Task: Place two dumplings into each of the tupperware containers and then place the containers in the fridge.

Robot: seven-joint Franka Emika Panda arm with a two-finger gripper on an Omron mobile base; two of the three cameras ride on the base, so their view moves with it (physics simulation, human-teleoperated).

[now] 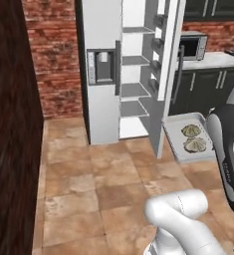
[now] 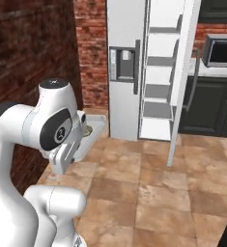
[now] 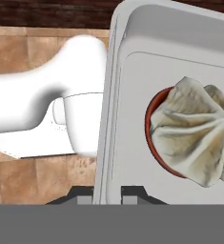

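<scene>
Two dumplings in left-view container; one close-up.

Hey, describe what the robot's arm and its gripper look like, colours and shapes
The arm is glossy white, made of thick rounded tube-like links, with dark grey to black bands and caps at the joints. One round dark joint face bears a small pale marking. No cables show. The gripper ends in two small dark grey, blocky finger tips.

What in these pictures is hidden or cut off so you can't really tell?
- Gripper: in the hand view just its tips straddle the container rim; the grip itself is cut off at the bottom.
- Second dumpling: right base view, mostly hidden behind the arm.
- Upper fridge shelves: cut by both base views' top edge.
</scene>
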